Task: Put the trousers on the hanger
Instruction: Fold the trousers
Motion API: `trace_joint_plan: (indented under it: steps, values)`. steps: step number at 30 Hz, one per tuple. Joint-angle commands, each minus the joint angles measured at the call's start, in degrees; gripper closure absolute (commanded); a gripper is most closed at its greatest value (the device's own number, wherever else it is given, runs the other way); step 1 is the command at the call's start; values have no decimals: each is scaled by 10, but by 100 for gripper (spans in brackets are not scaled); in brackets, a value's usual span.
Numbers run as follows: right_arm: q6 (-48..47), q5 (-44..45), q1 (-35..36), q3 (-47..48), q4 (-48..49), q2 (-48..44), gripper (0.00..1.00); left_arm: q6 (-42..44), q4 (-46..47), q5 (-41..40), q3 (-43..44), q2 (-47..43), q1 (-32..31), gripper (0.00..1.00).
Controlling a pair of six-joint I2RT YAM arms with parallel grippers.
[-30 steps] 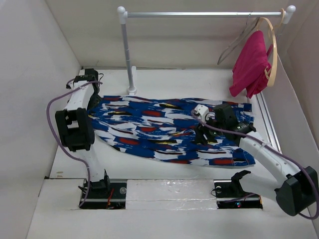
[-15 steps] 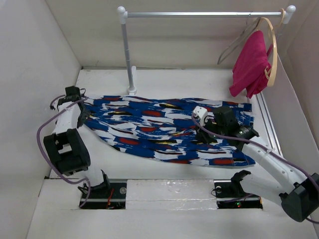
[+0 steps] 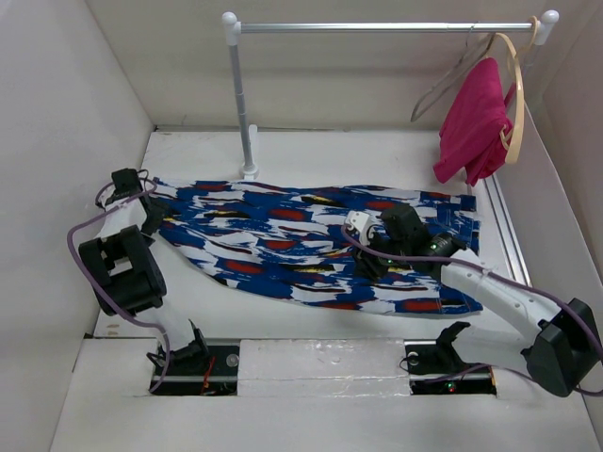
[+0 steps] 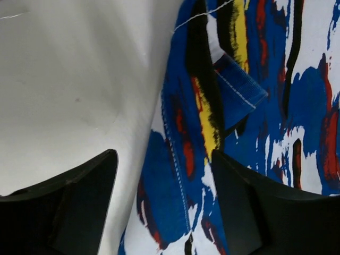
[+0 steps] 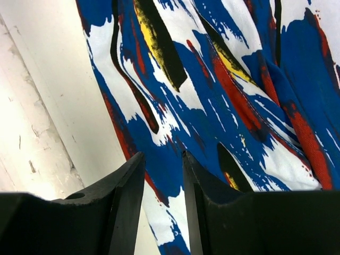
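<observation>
Table is mostly covered by the trousers, spread flat and full length under both arms, nothing lifted. Rail stands on the far side, beyond both sets of fingers. At its right end hang a pink garment on a wooden hanger and, just beside it, the wire hanger, well apart from the cloth and from either gripper. Left gripper sits low at the trousers' left end, fingers spread wide. The stitched edge runs up between them, one finger over bare table, the other over print, with a folded-back corner just ahead of the tips. It's pinching nothing that I can see. Right gripper is over the near edge toward the right end, fingers drawn close with only a narrow gap. Cloth lies below the gap, bare table off to one side, no fabric visibly caught. Handling guess: light, thin, limp cloth that will sag and slide. Not fragile, but it could slip off thin wire. Best hold looks like a seamed edge where the layers double, one gripper per end, nipping both layers. A mid-panel pinch would probably lift only the top layer. Can't tell which end is the waistband.
</observation>
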Motion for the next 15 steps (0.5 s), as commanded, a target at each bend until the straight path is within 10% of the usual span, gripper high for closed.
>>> trace_joint_plan:
  steps: [1,6,8,15]
  values:
    - [-3,-9,7,4,34,3,60,-5,54,32,8,15,1,35]
    - [12,-8,18,-5,40,7,62,-9,58,46,39,61,1,62]
    - [19,-4,25,-8,39,7,62,-15,49,38,51,66,1,100]
    - [20,-3,49,-3,44,9,62,-15,-33,-50,48,-9,1,100]
